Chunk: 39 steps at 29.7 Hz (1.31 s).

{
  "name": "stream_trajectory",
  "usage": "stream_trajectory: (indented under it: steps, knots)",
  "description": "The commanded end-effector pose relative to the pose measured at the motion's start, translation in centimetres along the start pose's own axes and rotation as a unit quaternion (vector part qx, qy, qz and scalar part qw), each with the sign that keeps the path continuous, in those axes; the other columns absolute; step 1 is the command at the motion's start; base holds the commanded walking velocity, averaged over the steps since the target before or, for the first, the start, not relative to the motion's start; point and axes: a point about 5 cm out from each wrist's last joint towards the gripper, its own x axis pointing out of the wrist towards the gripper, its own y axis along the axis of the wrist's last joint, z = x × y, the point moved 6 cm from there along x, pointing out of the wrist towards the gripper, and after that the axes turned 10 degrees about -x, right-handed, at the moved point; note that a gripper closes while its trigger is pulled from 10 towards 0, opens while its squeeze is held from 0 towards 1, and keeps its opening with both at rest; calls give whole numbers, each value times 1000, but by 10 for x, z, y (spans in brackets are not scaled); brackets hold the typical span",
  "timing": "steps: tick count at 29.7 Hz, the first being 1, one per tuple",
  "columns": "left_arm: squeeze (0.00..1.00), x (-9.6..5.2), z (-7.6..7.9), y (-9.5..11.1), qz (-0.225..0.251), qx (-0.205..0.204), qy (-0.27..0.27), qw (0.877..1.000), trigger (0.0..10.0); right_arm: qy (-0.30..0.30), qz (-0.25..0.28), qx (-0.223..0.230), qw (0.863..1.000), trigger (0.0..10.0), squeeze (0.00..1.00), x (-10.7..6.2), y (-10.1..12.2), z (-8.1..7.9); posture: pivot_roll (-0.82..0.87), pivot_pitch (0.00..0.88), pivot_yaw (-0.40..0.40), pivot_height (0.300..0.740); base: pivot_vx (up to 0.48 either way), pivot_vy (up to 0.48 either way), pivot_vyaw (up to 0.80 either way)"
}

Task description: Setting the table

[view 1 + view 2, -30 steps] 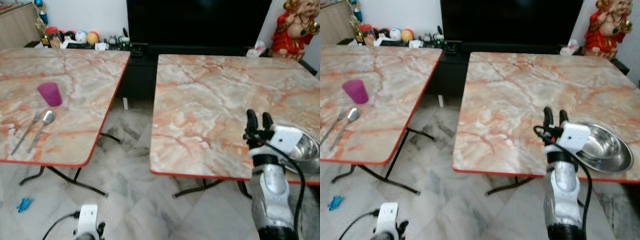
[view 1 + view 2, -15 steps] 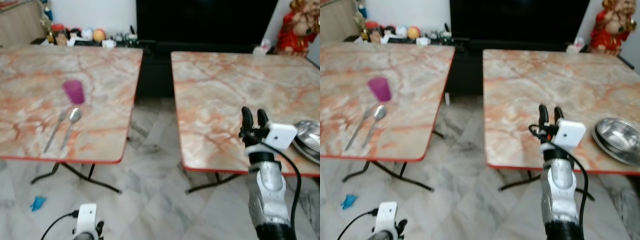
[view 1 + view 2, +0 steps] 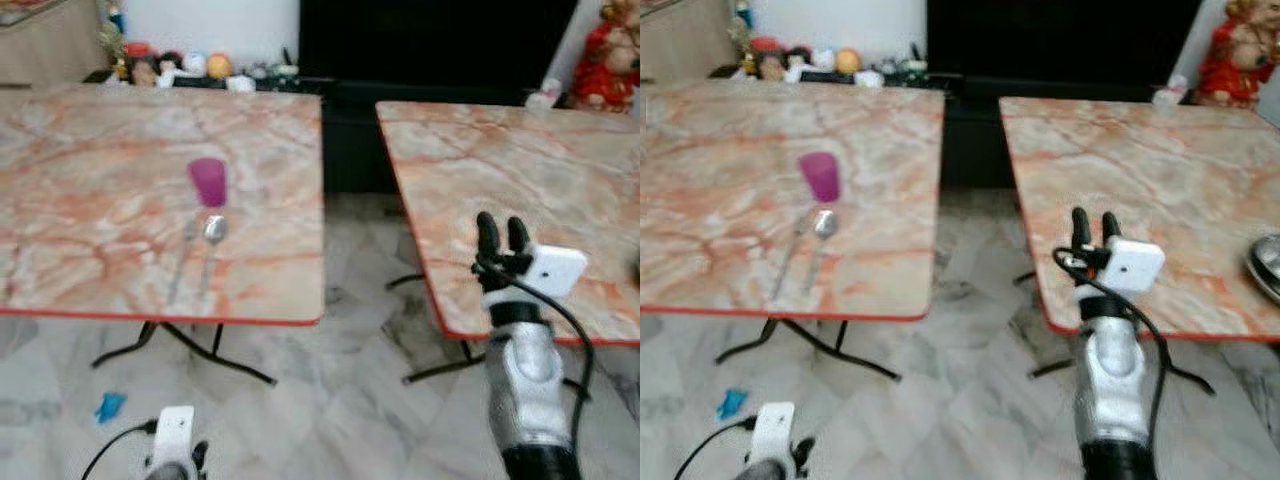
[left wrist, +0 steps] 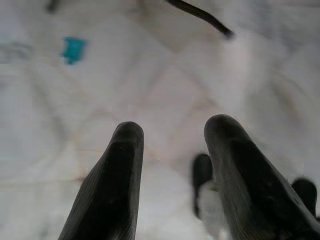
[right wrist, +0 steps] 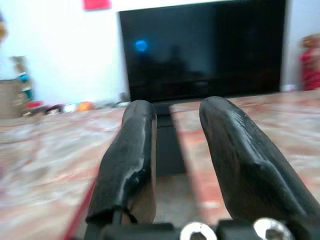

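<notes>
**Between two tables, with nothing in our grippers**

We stand facing the gap between two marble-topped tables. Our right gripper [image 3: 503, 236] is raised in front of us, fingers pointing forward and slightly parted, with nothing between them; in the right wrist view we see straight through the gap to the dark television [image 5: 200, 50] beyond. We judge it is carried high like this simply to keep it free of the table edge beside it while we turn.

Well off to the left of that gripper, on the left table [image 3: 90, 180], the place setting is gathered: a purple cup [image 3: 208, 182], upright, and just on the near side of it a spoon [image 3: 211, 243] and a fork [image 3: 182, 262] lying side by side, handles toward us. We cannot tell whether the cup holds anything; blur hides its inside.

To the right of the gripper, on the right table [image 3: 1160, 190], a sliver of a metal bowl [image 3: 1266, 268] shows. What lies in it, if anything, is cut off from us.

Our left gripper [image 4: 172, 165] hangs low by our side, its fingers parted and bare, aimed at the pale tiled floor [image 4: 150, 75], where a small blue scrap [image 4: 74, 49] lies ahead of it.

We judge the setting is unfinished: bowl and cutlery sit on separate tables, and bringing them together seems the remaining work.
</notes>
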Motion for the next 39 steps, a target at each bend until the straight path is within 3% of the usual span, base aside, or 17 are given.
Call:
stream_trajectory:
  steps: [1, 8, 11, 20, 30, 39]
  knots:
    - [0, -1, 7, -6, -7, -2, -6, 1000, 10000, -25, -20, 0, 999, 10000, 0, -7, -12, 18, 30, 0, -37, 740, 0, 0, 0]
    - [0, -1, 6, -7, -8, 1, -6, 1000, 10000, -22, -35, 5, 999, 10000, 0, -11, -22, 16, 29, 0, -38, 740, 0, 0, 0]
    - [0, -1, 6, -8, -8, 0, -6, 1000, 10000, -47, -54, 42, 997, 10000, 0, -15, -34, 22, 38, 0, -43, 740, 0, 0, 0]
    - [0, -1, 8, -6, -7, 4, -9, 1000, 10000, -32, -76, 25, 996, 10000, 0, -17, -46, 21, 31, 0, -38, 740, 0, 0, 0]
    - [0, -1, 3, -8, -10, 4, -4, 1000, 10000, -15, -53, 8, 998, 10000, 0, -11, -35, 15, 29, 0, -33, 740, 0, 0, 0]
    - [0, -1, 5, -8, -10, 3, -7, 1000, 10000, -13, -36, 11, 999, 10000, 0, -6, -26, 13, 31, 0, -34, 740, 0, 297, 267]
